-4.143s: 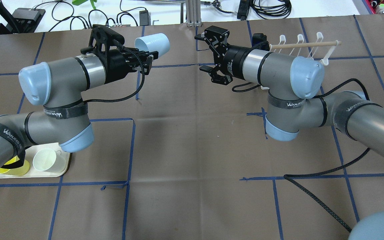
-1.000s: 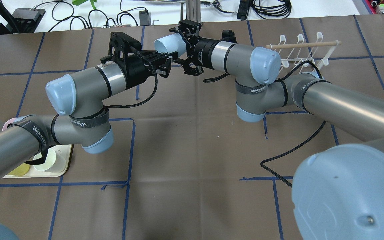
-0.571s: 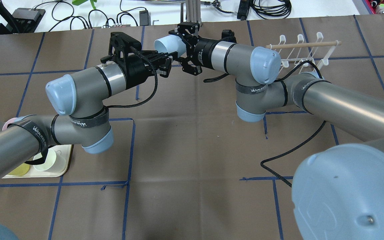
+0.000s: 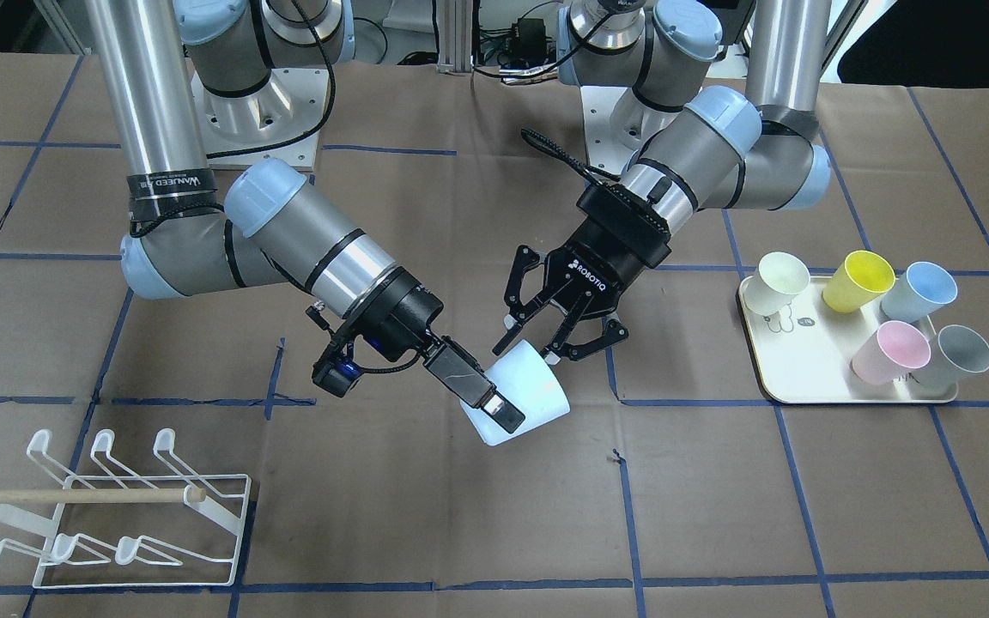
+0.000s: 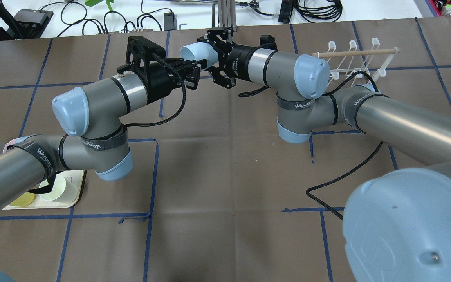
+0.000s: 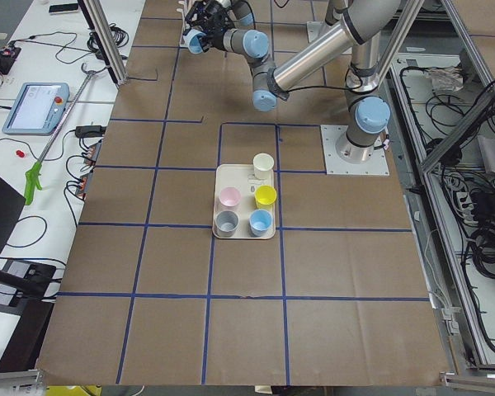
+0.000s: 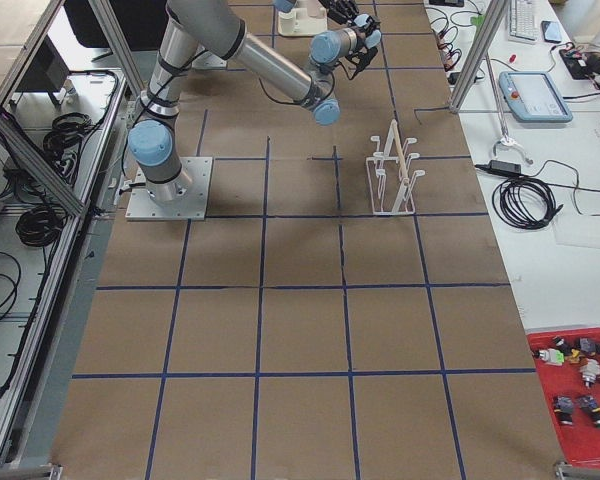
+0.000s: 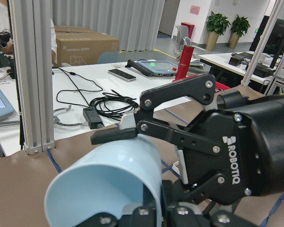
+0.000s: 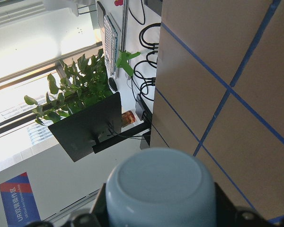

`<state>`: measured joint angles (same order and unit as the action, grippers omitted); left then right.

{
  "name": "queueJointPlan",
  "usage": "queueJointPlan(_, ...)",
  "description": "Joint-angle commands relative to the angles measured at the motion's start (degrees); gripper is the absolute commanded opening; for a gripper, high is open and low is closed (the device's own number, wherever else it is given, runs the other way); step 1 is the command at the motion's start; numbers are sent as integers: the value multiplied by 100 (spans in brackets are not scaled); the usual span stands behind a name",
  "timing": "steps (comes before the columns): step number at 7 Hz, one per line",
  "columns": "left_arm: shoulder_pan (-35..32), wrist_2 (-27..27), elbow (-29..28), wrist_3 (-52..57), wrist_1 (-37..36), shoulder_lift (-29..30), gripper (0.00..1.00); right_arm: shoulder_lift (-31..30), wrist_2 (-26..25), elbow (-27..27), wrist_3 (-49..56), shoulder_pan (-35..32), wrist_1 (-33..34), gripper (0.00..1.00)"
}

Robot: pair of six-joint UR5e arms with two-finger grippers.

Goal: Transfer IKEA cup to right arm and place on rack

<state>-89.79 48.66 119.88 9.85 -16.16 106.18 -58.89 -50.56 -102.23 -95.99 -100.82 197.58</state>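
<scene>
The pale blue plastic cup (image 4: 537, 390) is up in the air over the brown paper-covered table (image 4: 460, 532) with the blue tape grid. It's lying on its side at roughly 12 o'clock on my overhead feed, mouth pointing to 9.

The right gripper (image 4: 494, 416), the black one with two slim straight fingers, has the base end. Its fingers are closing in on the cup's sides, and its wrist cam looks dead-on at the cup's bottom.

The left gripper (image 4: 531, 348), the black ROBOTIQ linkage claw, is at the mouth end with its fingers spread partway, straddling the rim. I can't tell if either pad actually touches the wall.

The white wire cup rack (image 4: 82, 495) with the wooden dowel across sits at about 2 o'clock, well apart from the cup.

The cream rectangular tray (image 4: 803, 373) is down at 8 o'clock, with five more plastic cups (image 4: 889, 352) standing on it: cream, yellow, blue, pink and grey.
</scene>
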Motion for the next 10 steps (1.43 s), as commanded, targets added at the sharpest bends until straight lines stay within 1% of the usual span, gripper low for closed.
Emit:
queueJointPlan(1,-3,21,1,-10,-2,8,80,-18,11,10,1,1,0,53)
queueJointPlan(2,-3,12,1,-27,7,-18,91,-9,20,10,1,1,0,53)
queueJointPlan(3,14,-23,-17,-27,51,-96,98,-9,29,10,-8,1,0,52)
queueJointPlan(4,75,-32,9,-27,60,-158,99,-9,116,18,1,10,8,43)
queueJointPlan(5,215,-6,62,-36,147,-359,99,0,134,19,10,45,9,38)
queueJointPlan(6,469,-40,71,-27,313,-474,99,9,125,27,10,88,26,31)
queueJointPlan(7,645,-41,132,-27,367,-571,99,9,117,123,27,185,61,18)
queueJointPlan(8,865,-41,289,-27,411,-720,99,9,108,220,349,394,53,9)
queueJointPlan(9,1180,-32,334,-27,760,-956,99,-17,90,229,1318,579,44,9)
queueJointPlan(10,1279,38,265,-1,1433,-1211,99,-35,12,212,2807,720,9,9)
